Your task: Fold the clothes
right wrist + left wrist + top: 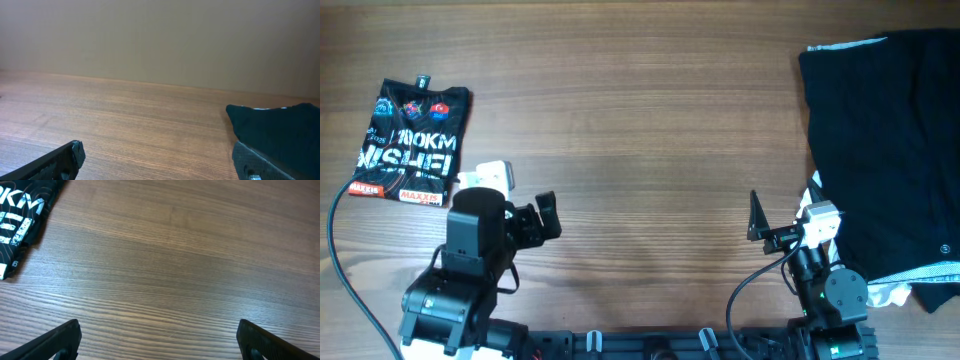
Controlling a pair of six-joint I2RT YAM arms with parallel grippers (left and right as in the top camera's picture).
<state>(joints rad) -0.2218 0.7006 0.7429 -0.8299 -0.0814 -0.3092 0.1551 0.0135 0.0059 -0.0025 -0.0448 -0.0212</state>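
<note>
A black jersey (412, 140) with white lettering and small coloured logos lies folded into a compact rectangle at the table's far left; its corner also shows in the left wrist view (20, 217). My left gripper (546, 215) is open and empty, to the right of and below that jersey, jaws wide apart over bare wood (159, 337). My right gripper (757, 222) is open and empty (157, 157), just left of a pile of dark clothes (890, 150). That pile shows at the right edge of the right wrist view (277, 127).
The dark pile with white trim covers the table's right side and hangs toward the front edge (920, 280). A black cable (340, 250) runs along the left edge. A beige wall (160, 40) stands behind the wooden table (650, 130).
</note>
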